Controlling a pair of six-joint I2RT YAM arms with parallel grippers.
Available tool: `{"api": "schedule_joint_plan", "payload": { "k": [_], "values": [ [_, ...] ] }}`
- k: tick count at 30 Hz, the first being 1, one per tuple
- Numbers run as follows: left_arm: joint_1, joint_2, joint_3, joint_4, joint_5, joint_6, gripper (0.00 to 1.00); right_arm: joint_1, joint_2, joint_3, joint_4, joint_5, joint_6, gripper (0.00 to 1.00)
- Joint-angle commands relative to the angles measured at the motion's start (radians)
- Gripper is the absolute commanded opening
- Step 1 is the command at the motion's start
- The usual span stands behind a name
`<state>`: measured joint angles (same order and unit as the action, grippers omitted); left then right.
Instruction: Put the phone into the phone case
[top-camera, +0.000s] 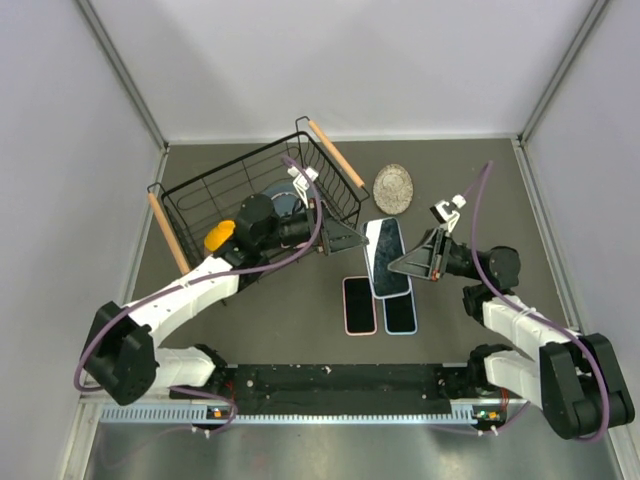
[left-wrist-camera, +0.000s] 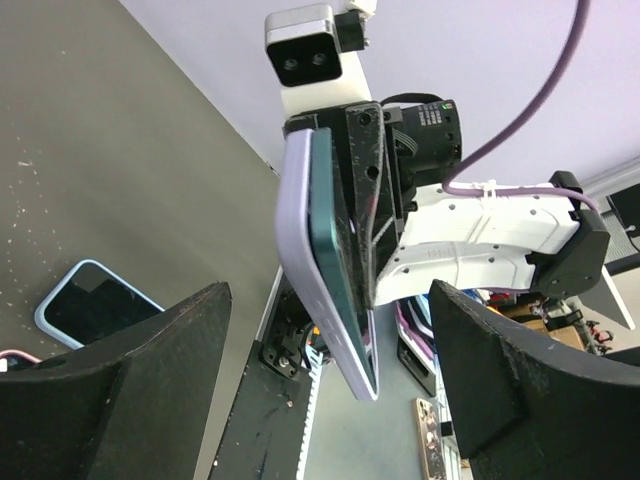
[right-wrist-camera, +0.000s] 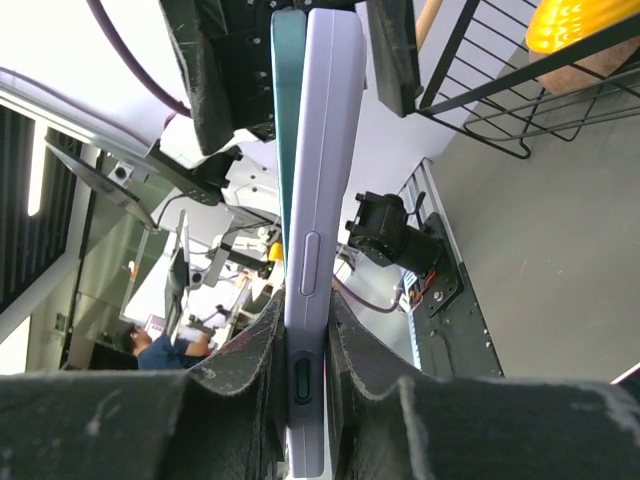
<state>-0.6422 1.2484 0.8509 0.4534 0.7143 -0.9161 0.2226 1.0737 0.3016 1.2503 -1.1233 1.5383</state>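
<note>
**Seat phone in case: right holds, left free to press**

- State: right gripper (top-camera: 415, 262) is clenched on one long edge of the lilac phone case (right-wrist-camera: 325, 150). It holds the case flat, screen side up, above the middle of the table (top-camera: 250, 310).
- The teal phone (right-wrist-camera: 286, 100) lies against the case's open face. In the right wrist view its edge looks slightly proud, so I judge it not fully snapped in.
- Left gripper (top-camera: 345, 240) is released, with its fingers spread wide on either side of the case and touching nothing.

How to do it well:
- Keep the right clamp low on the case rim, so the lip can flex outward.
- Bring the left fingers square to the flat faces, one on the screen and one on the case back. Squeeze near a corner first, then work along the edge.
- Don't press off-centre, or the assembly can pivot in the right grasp.
- Risk: a slip drops it onto the two handsets below.

Count:
- Handsets: three. One is held. The pink-rimmed handset (top-camera: 359, 305) and the blue-rimmed handset (top-camera: 400, 313) lie flat side by side toward the near edge.
- Wire basket (top-camera: 200, 195): one, toward the far-left corner, with one yellow object (top-camera: 219, 236) inside.
- Silver disc (top-camera: 394, 188): one, toward the far edge.
</note>
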Motion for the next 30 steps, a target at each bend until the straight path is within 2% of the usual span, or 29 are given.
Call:
{"api": "schedule_joint_plan", "payload": {
  "k": [1,5,8,9,12,13,15,16,18,20,23,25,26,28,29,30],
  "values": [
    [0.004,0.037,0.002,0.102,0.011,-0.027,0.83,0.024,-0.017,0.011,0.311,0.017,0.008,0.14],
    [0.004,0.063,0.011,0.111,0.007,-0.036,0.72,0.027,-0.026,0.01,0.321,0.011,0.016,0.14],
    [0.004,0.083,0.004,0.157,0.011,-0.07,0.55,0.027,-0.024,0.001,0.322,0.003,0.013,0.16],
    [0.003,0.092,0.002,0.171,0.02,-0.079,0.46,0.027,-0.024,-0.007,0.321,0.003,0.013,0.16],
    [0.004,0.115,0.004,0.209,0.033,-0.105,0.31,0.029,-0.024,-0.022,0.327,-0.001,0.013,0.17],
    [0.004,0.12,0.004,0.226,0.04,-0.116,0.17,0.027,-0.024,-0.025,0.328,-0.001,0.013,0.18],
    [0.003,0.132,0.005,0.235,0.053,-0.124,0.03,0.027,-0.024,-0.032,0.327,-0.007,0.011,0.21],
    [0.003,0.134,0.005,0.222,0.056,-0.119,0.0,0.029,-0.024,-0.033,0.327,-0.007,0.01,0.24],
    [-0.002,0.131,0.02,0.156,0.047,-0.087,0.0,0.029,-0.024,-0.036,0.322,0.002,0.008,0.32],
    [-0.011,0.12,0.051,-0.003,0.004,0.011,0.0,0.029,-0.024,-0.036,0.319,0.022,0.0,0.39],
    [-0.025,0.089,0.066,-0.117,-0.048,0.091,0.0,0.029,-0.026,-0.029,0.252,0.037,-0.047,0.4],
    [-0.025,0.075,0.068,-0.142,-0.056,0.111,0.0,0.027,-0.035,-0.024,0.172,0.046,-0.082,0.35],
    [-0.025,0.068,0.069,-0.154,-0.059,0.117,0.0,0.027,-0.041,-0.022,0.146,0.052,-0.119,0.28],
    [-0.025,0.063,0.068,-0.17,-0.056,0.118,0.01,0.029,-0.072,-0.016,0.077,0.069,-0.147,0.22],
    [-0.025,0.057,0.063,-0.171,-0.053,0.114,0.08,0.029,-0.083,-0.013,0.058,0.074,-0.168,0.17],
    [-0.025,0.054,0.057,-0.161,-0.049,0.108,0.23,0.027,-0.095,-0.006,0.034,0.077,-0.181,0.16]
  ]
}}
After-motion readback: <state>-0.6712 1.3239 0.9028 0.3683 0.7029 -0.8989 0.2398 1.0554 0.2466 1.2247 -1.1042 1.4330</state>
